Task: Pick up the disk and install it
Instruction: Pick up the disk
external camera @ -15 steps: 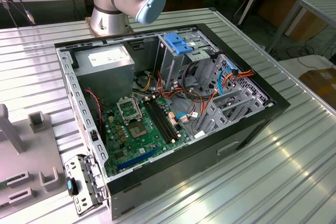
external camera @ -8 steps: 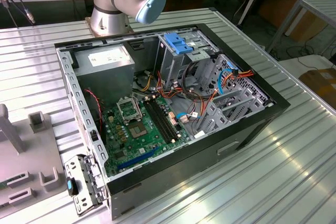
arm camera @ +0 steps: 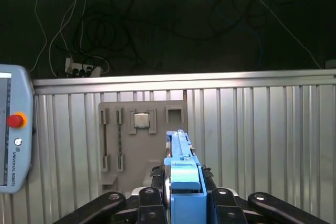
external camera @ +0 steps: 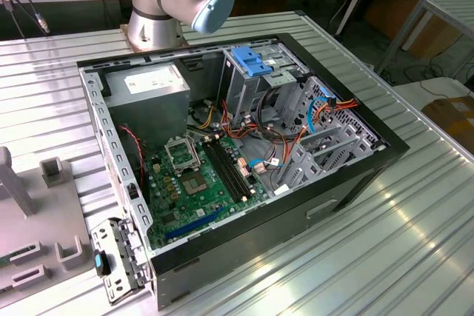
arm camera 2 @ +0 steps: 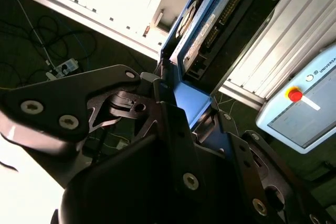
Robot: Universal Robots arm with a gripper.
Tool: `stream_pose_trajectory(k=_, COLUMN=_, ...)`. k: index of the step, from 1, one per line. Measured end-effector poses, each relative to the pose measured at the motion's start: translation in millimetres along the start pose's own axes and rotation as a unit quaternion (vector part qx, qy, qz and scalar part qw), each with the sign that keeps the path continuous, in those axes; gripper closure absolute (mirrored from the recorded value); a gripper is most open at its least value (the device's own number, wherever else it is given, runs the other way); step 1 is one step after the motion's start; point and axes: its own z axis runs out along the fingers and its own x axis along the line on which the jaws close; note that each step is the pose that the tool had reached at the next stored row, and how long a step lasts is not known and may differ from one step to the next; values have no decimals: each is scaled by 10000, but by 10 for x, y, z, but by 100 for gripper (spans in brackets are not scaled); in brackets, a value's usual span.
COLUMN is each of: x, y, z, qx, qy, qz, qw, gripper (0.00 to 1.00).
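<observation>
My gripper [arm camera: 181, 205] is shut on the disk [arm camera: 181, 179], which shows edge-on in the first wrist view, its bright blue bracket standing up between the black fingers [arm camera: 149, 203]. In the second wrist view the disk [arm camera 2: 205, 27] reaches away from the gripper [arm camera 2: 181, 111], with its blue edge strip and dark underside with connectors showing. It is held in the air above the ribbed metal table [arm camera: 262, 140]. In the exterior view the open computer case [external camera: 348, 183] lies on the table, with a metal drive cage topped by a blue latch [external camera: 259, 61] at its far side.
Inside the case are a green motherboard [external camera: 200, 175], a grey power-supply box [external camera: 152, 86] and bundled coloured cables [external camera: 326, 109]. A grey fixture plate [arm camera: 152, 156] carrying a processor chip [arm camera: 140, 120] lies on the table. A teach pendant [arm camera: 13, 140] with a red button sits at the table's edge.
</observation>
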Motion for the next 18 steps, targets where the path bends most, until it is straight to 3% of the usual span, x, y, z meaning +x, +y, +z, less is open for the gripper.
stream_pose_trajectory(k=6, x=-3, y=-73, z=1, qx=0, qy=0, qz=0, qw=10000, gripper=63)
stream_pose_trajectory(k=18, x=-13, y=-338, z=3, qx=0, qy=0, qz=0, qw=10000, gripper=63)
